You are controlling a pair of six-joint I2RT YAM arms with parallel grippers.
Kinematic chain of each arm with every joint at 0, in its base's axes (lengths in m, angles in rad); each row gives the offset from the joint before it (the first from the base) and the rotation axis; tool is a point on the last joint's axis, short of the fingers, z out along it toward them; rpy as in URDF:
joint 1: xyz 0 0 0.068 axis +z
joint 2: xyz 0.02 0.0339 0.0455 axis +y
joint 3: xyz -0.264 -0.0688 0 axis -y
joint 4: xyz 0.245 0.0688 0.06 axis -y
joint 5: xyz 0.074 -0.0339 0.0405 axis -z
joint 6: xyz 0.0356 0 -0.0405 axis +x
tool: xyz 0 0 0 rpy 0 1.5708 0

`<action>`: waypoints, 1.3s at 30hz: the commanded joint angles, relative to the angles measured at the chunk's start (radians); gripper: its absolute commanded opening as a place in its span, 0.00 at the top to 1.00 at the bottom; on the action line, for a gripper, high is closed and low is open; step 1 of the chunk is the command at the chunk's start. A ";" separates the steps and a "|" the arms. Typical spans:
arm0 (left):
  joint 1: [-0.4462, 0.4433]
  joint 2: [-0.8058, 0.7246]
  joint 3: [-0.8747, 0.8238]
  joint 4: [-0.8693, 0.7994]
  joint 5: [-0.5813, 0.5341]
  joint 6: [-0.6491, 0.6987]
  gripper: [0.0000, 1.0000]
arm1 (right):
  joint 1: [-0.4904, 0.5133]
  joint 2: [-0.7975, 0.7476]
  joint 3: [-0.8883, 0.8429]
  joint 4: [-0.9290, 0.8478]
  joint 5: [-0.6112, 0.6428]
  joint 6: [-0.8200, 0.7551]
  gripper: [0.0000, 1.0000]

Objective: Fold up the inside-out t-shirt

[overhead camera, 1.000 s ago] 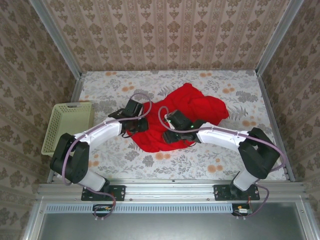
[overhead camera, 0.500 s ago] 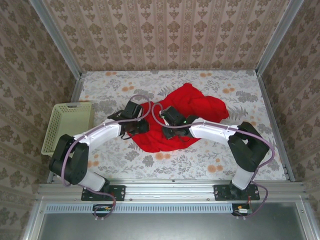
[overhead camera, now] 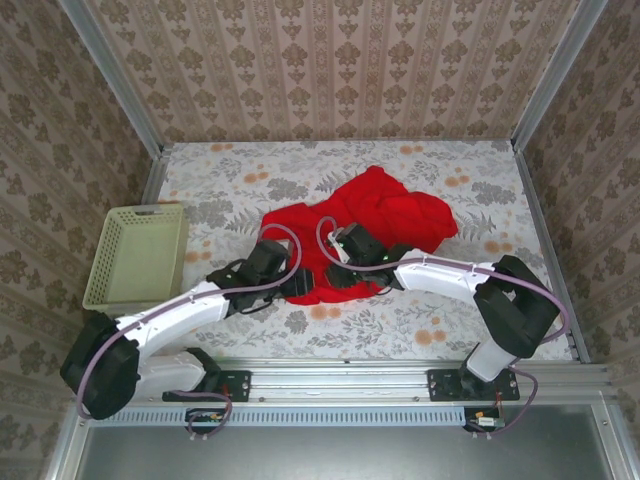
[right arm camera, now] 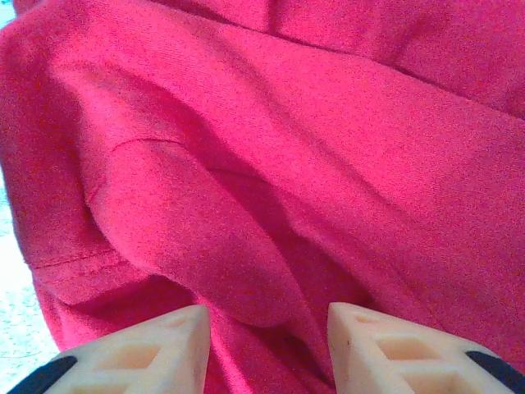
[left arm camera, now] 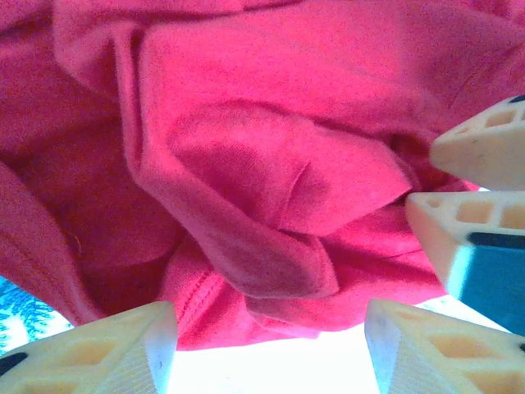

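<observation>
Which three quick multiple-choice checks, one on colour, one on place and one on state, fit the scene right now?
1. What colour is the t-shirt? A) blue B) red C) white
2. Where is the basket? A) on the t-shirt B) at the table's left edge C) at the far right corner
3. How does the t-shirt lie? A) folded flat B) hanging over the edge C) bunched and wrinkled
Answers: 1 B, the cloth is bright red in the top view and both wrist views; 2 B, it sits at the left side, apart from the cloth; 3 C, folds and creases run across it in both wrist views.
</observation>
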 commanded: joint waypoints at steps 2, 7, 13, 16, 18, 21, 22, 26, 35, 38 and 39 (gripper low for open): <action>0.002 0.066 -0.012 0.141 -0.028 -0.070 0.48 | -0.003 0.044 0.026 0.047 -0.004 -0.001 0.57; 0.020 0.119 0.018 0.168 -0.025 -0.049 0.60 | -0.006 0.092 0.084 0.016 0.029 -0.026 0.69; 0.046 0.125 0.028 0.147 -0.002 -0.026 0.72 | -0.011 0.103 0.137 -0.014 0.057 -0.041 0.91; 0.038 0.116 0.011 0.157 0.007 -0.024 0.73 | -0.013 0.086 0.156 -0.029 0.063 -0.038 1.00; 0.026 0.096 -0.010 0.177 0.006 -0.028 0.70 | -0.015 0.073 0.159 -0.042 0.057 -0.038 1.00; -0.007 0.057 -0.036 0.204 0.001 -0.003 0.61 | -0.015 0.055 0.145 -0.054 0.051 -0.033 1.00; -0.035 0.049 -0.028 0.198 -0.011 0.019 0.58 | -0.014 0.047 0.137 -0.058 0.053 -0.030 1.00; -0.112 0.048 -0.032 0.191 -0.057 0.036 0.45 | -0.026 -0.019 0.111 -0.071 0.046 0.010 1.00; -0.119 0.183 -0.066 0.264 -0.055 0.019 0.71 | -0.026 -0.164 0.116 -0.099 0.042 0.109 1.00; -0.119 0.188 -0.062 0.230 -0.074 0.033 0.89 | -0.029 -0.205 0.145 -0.160 0.116 0.112 1.00; -0.118 0.181 -0.061 0.209 -0.088 0.038 0.92 | -0.036 -0.212 0.153 -0.180 0.134 0.114 1.00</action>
